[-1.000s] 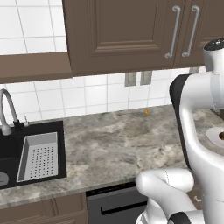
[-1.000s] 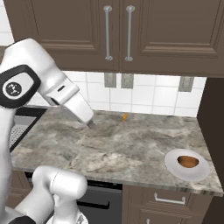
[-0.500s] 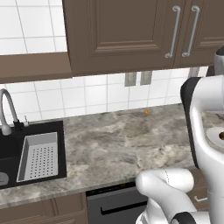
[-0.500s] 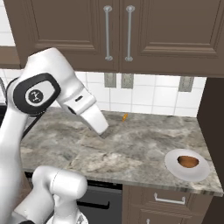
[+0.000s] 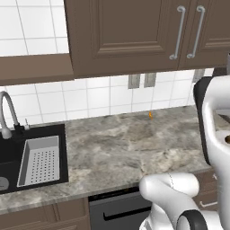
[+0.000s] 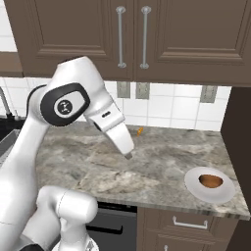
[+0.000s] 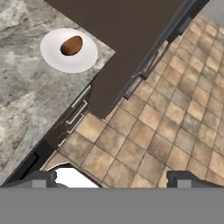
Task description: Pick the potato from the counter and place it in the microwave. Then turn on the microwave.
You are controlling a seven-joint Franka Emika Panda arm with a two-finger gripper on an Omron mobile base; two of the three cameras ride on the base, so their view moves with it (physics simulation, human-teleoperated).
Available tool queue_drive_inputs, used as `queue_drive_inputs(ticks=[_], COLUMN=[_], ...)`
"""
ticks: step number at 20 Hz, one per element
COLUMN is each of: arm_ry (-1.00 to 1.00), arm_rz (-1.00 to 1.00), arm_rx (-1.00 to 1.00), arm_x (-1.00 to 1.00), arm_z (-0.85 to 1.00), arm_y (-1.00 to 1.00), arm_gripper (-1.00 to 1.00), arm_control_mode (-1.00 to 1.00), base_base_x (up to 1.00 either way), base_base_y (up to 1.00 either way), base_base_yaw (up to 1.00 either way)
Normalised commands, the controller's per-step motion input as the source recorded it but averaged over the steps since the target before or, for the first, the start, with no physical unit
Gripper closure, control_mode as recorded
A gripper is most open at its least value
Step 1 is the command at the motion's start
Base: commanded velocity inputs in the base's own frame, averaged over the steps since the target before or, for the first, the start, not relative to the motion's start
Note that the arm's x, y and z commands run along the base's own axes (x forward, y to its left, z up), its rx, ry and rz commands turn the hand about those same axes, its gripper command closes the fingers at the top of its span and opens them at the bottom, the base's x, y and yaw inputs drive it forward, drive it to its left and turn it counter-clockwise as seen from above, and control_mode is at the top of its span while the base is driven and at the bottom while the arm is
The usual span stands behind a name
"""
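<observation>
The potato (image 6: 211, 181) is a brown lump on a white plate (image 6: 195, 189) at the right end of the grey-brown marbled counter (image 6: 88, 162). From the hand view I see the potato (image 7: 71, 45) on the plate (image 7: 54, 60) at the upper left, near the counter (image 7: 26, 100) edge. My gripper (image 7: 111, 177) is open, its fingertips (image 7: 43, 177) far apart with nothing between them, and it looks down past the counter's end at the floor. My white arm (image 6: 110, 125) reaches over the counter's middle. The microwave is out of view.
A black sink (image 5: 27, 157) with a curved tap (image 5: 6, 112) sits at the counter's left end. A small orange object (image 6: 140, 131) lies by the tiled backsplash. Dark wall cabinets (image 6: 132, 39) hang above. A tall dark panel (image 6: 240, 147) bounds the right end. Brown tiled floor (image 7: 166, 131) lies below.
My arm has swung to the right over the counter, its forearm moving closer to the plate. The potato, plate and the rest of the scene stay put.
</observation>
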Motion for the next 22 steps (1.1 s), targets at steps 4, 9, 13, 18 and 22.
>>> queue_drive_inputs(ticks=[4,9,13,18,22], arm_ry=[0.00,0.00,0.00,0.00,0.00], arm_rz=[-0.08,-0.08,-0.09,-0.10,-0.10], arm_rx=[0.08,0.07,0.05,0.05,0.03], arm_x=[0.01,0.00,0.00,0.03,0.07], arm_z=[-0.10,-0.17,-0.22,-0.23,-0.22], arm_y=[-0.30,-0.23,-0.16,-0.13,-0.15], arm_gripper=[-1.00,-1.00,-1.00,-1.00,-1.00], arm_control_mode=[-1.00,-1.00,-1.00,-1.00,-1.00], base_base_x=[0.00,0.00,0.00,0.00,0.00], base_base_y=[0.00,0.00,0.00,0.00,0.00], base_base_yaw=[0.00,0.00,0.00,0.00,0.00])
